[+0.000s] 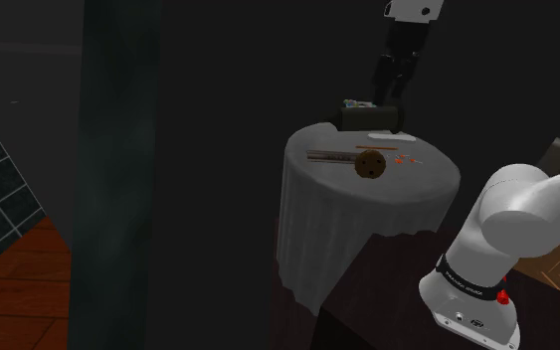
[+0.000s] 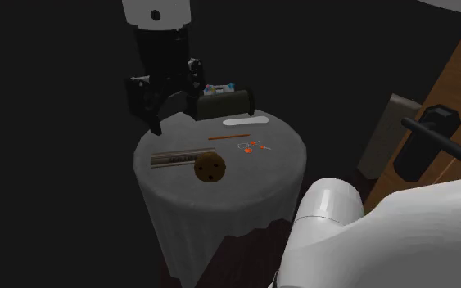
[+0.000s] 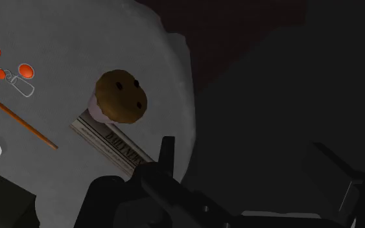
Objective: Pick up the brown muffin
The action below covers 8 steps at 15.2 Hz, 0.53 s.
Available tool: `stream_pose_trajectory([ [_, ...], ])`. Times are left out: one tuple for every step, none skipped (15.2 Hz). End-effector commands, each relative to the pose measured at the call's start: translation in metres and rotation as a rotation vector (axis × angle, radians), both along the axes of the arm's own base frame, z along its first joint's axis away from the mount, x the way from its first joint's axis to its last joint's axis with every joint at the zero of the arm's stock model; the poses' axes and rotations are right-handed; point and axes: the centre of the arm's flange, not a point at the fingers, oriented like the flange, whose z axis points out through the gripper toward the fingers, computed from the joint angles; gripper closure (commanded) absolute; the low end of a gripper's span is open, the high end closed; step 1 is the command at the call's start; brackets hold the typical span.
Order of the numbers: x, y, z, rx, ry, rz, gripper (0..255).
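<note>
Looking from the shoulder view, we see our hand (image 1: 391, 87) released, empty, above the desk (image 1: 307, 194); the brown muffin (image 1: 371, 165) sits below it, apart. The second exterior view shows its fingers (image 2: 151, 108) spread. Wrist view: muffin (image 3: 119, 97) ahead, beside a newspaper (image 3: 113, 146).

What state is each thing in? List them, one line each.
Gripper: open, empty, above the table.
Muffin: not held, on the table against the newspaper, seemingly tipped on its side.
Newspaper: folded, lying flat.
Pencil: lying flat.
Keys: lying flat near the pencil.
Table: draped in a pale cloth.
</note>
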Motion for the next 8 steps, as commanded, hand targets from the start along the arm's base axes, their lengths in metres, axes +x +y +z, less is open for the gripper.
stream_pose_trajectory([
  [0.0,0.0,0.0,0.0,0.0,0.0,0],
  [0.014,-0.01,-0.006,0.015,0.029,-0.037,0],
  [0.027,-0.02,-0.012,0.029,0.058,-0.075,0],
  [0.04,-0.03,-0.018,0.044,0.086,-0.112,0],
  [0.052,-0.041,-0.025,0.059,0.115,-0.149,0],
  [0.064,-0.052,-0.033,0.074,0.144,-0.187,0],
  [0.075,-0.063,-0.041,0.088,0.173,-0.224,0],
  [0.085,-0.075,-0.05,0.103,0.201,-0.261,0],
])
